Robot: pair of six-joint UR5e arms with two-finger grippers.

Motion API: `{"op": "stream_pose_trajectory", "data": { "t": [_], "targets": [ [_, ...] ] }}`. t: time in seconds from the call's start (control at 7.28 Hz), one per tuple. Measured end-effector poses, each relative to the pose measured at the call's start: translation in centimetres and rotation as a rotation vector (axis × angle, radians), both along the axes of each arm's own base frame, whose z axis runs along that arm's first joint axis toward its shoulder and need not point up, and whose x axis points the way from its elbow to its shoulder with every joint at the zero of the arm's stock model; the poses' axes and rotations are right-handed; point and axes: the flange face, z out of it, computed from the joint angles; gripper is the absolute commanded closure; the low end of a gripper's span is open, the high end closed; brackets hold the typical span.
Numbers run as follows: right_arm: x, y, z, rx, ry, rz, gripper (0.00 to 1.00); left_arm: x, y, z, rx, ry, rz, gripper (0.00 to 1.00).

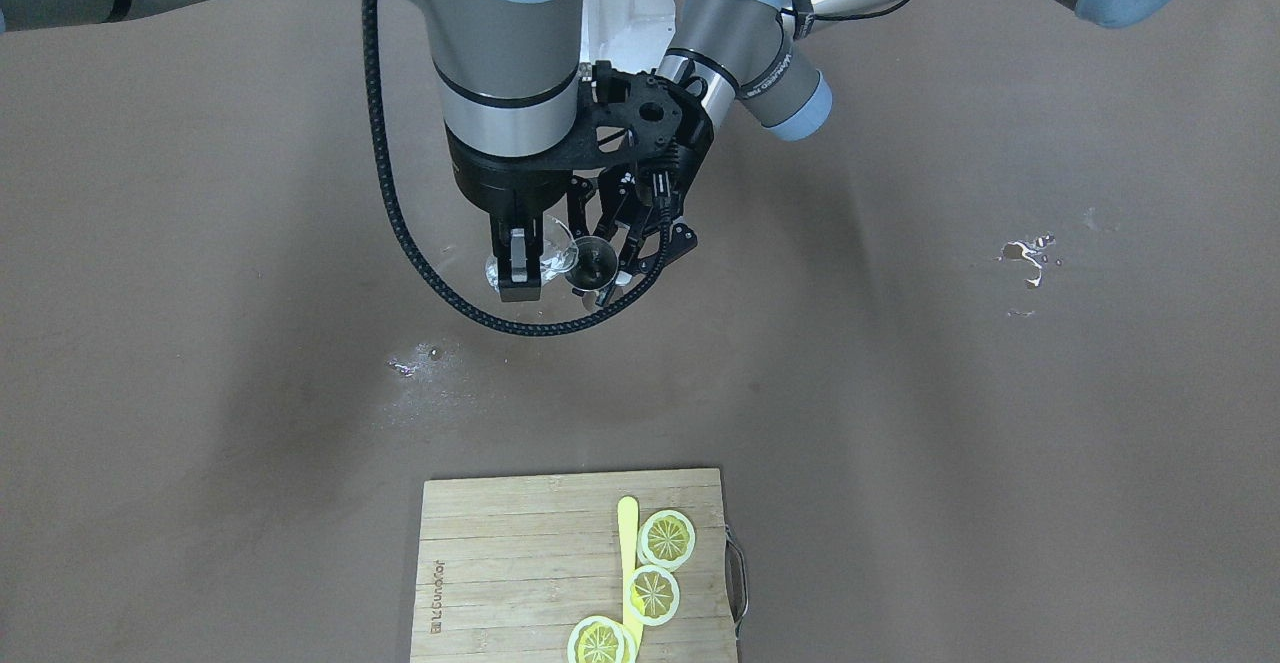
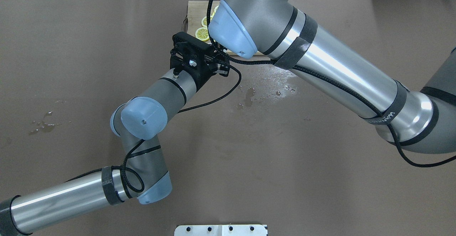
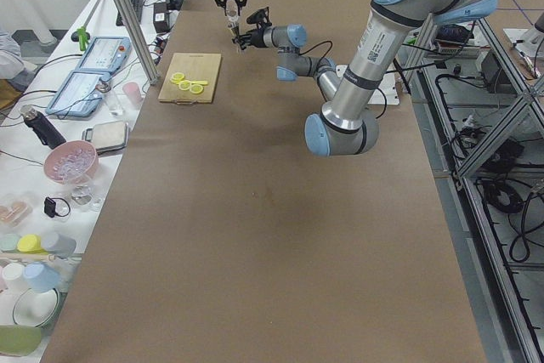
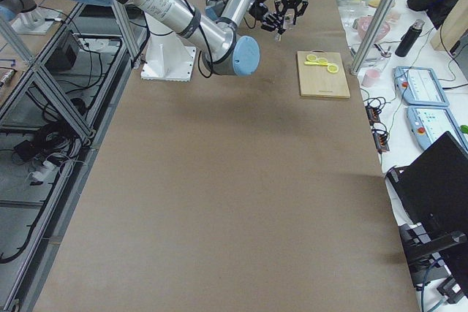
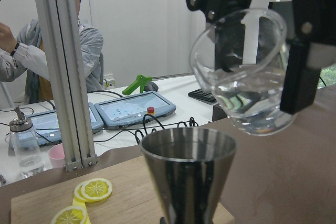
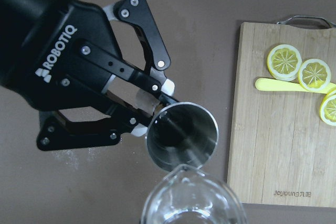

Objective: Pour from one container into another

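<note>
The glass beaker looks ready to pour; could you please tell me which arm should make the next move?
Right. The right gripper holds the glass beaker, with clear liquid inside and its spout just above the rim of the metal cup. The left gripper only holds that cup upright.

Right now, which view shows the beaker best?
Left wrist: the glass beaker looms large, tilted, liquid visible. Right wrist catches only its rim; front-facing, small in the right pincer; overhead hides it; sides, tiny.

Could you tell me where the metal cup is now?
The metal cup is held above the table in the left hand, centre of the front-facing view, just beneath the right hand's tilted glass beaker.
</note>
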Motion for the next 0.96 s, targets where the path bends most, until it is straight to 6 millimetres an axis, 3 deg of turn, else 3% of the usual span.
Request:
{"op": "stream_pose_trajectory", "data": {
  "t": [0.96],
  "targets": [
    [-0.7,-1.3,-2.1,0.002,0.132,-0.096,1.00,0.1,0.0,0.0,0.000,0.000,0.001,1.00]
  ]
}}
